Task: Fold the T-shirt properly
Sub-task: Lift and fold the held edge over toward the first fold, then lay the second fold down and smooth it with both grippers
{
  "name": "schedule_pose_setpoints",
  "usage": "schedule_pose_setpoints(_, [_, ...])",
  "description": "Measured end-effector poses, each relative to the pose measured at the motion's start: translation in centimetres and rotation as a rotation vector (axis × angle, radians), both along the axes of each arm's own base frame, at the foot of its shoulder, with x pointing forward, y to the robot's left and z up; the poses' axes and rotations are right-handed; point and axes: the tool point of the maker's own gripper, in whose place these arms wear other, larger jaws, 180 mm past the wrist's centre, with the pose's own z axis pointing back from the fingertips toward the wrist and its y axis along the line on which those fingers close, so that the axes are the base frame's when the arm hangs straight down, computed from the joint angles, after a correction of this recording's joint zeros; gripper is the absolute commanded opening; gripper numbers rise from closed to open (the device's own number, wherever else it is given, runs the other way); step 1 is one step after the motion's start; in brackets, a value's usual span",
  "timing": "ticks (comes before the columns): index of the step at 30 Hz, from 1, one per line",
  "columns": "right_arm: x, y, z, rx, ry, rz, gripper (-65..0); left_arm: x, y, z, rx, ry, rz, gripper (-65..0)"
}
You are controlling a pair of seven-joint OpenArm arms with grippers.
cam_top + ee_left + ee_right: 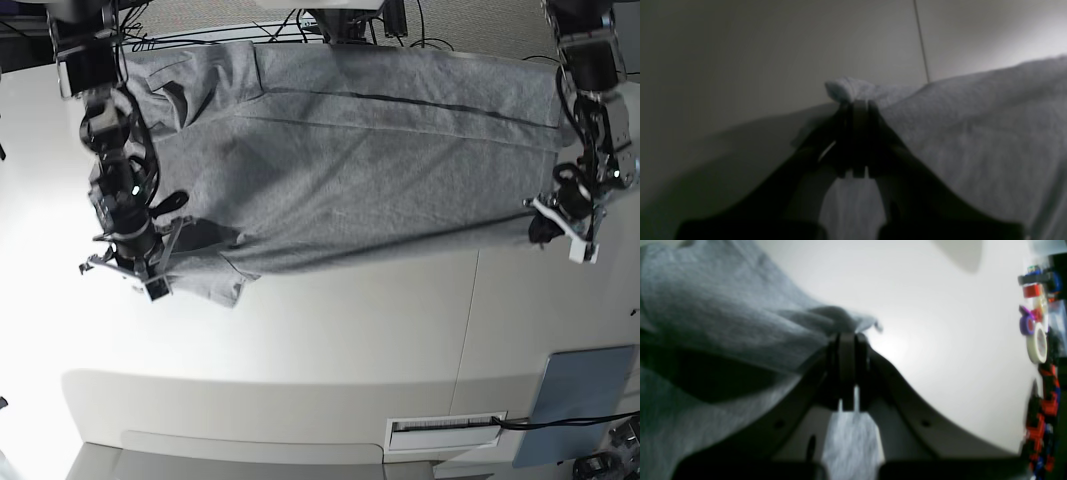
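Across the white table (pixel 330 330) in the base view, the T-shirt (pixel 380 160) is stretched wide, its plain grey side showing, running from about nine o'clock to three o'clock between the two arms. Its far edge lies toward twelve o'clock under a tangle of cables (pixel 300 25), and a dark fold line crosses the cloth near that edge. At three o'clock of that view the left gripper (pixel 562 222) has its jaws pressed together on a corner of the shirt; the left wrist view shows the same left gripper (pixel 858 103) with a small tuft of grey fabric (pixel 846 90) poking out past the closed tips at twelve o'clock, while the rest of the T-shirt (pixel 973 140) spreads away toward three and four o'clock. At eight o'clock of the base view the right gripper (pixel 135 265) is likewise clamped on the shirt edge near a sleeve (pixel 215 280). From the right wrist camera the right gripper (pixel 848 338) pinches a bunched fold, a little flap sticking out at one o'clock, and the T-shirt (pixel 713 306) drapes off toward nine and ten o'clock with a dark hollow beneath it. Rolls of tape (pixel 1037 340) and red and blue parts (pixel 1042 413) sit at three o'clock of that view, blurred. A grey-blue panel (pixel 580 395) rests at five o'clock of the base view.
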Motion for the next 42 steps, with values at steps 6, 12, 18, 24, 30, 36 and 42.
schedule_pose_setpoints(6, [-3.6,0.9,0.4,-0.045,-0.009,-0.003,-65.0,-2.5,0.6,0.3,0.032,0.0,0.002,-65.0])
schedule_pose_setpoints(12, [-6.8,0.5,0.6,-0.043,0.006,-0.029,-65.0,-4.3,-0.2,0.4,0.056,0.006,-0.036,-65.0])
schedule_pose_setpoints(18, [-10.8,-0.7,0.2,-0.045,0.053,-0.072,-65.0,-5.8,-0.5,-0.4,0.064,0.047,-0.05,-65.0])
schedule_pose_setpoints(24, [-14.0,0.6,-0.2,-0.023,0.1,-0.041,-65.0,-6.7,-1.0,-0.3,0.059,0.063,-0.061,-65.0])
schedule_pose_setpoints(30, [-16.0,0.9,-0.9,-0.02,0.151,-0.037,-65.0,-8.1,-0.8,-1.1,0.067,0.097,-0.043,-65.0])
schedule_pose_setpoints(36, [-17.6,1.2,-1.3,-0.018,0.185,-0.033,-65.0,-9.2,-0.8,-1.8,0.066,0.125,-0.043,-65.0])
schedule_pose_setpoints(42, [-18.7,2.1,0.1,-0.016,0.172,-0.008,-65.0,-9.2,-0.8,-1.7,0.066,0.122,-0.043,-65.0])
